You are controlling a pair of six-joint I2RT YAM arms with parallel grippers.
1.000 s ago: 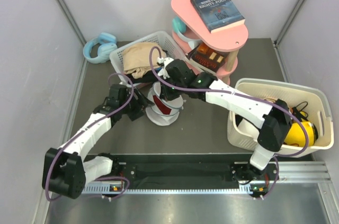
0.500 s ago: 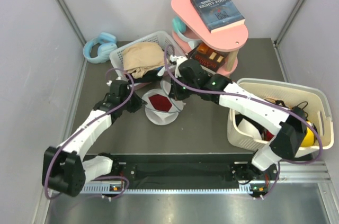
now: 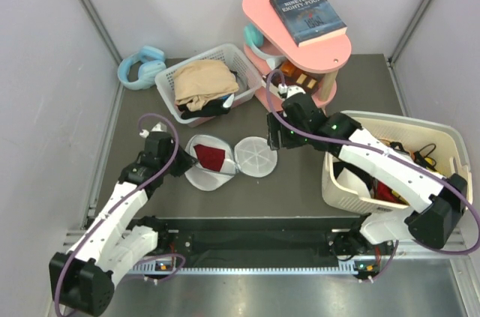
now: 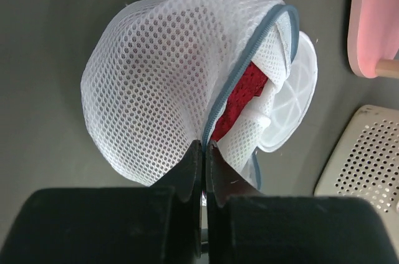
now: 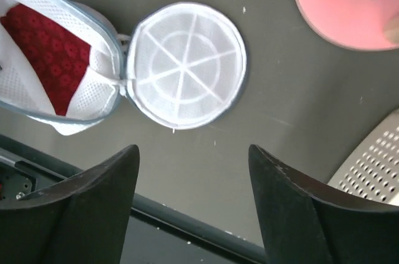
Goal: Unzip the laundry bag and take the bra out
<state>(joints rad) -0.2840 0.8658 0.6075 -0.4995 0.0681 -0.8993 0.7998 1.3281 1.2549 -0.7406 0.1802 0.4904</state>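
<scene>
The laundry bag [image 3: 206,180] lies unzipped on the table [image 3: 300,182], with its round lid flap [image 3: 255,156] laid flat at 3 o'clock of the bowl half. A red lace fabric [image 3: 211,157], probably the bra, sits inside the bowl half; its shape is not clear. The left jaws are clenched on the zipper rim [image 4: 215,111] at the bag's 9 o'clock side. The right jaws stand released, clear of the flap, at its 1 o'clock.
</scene>
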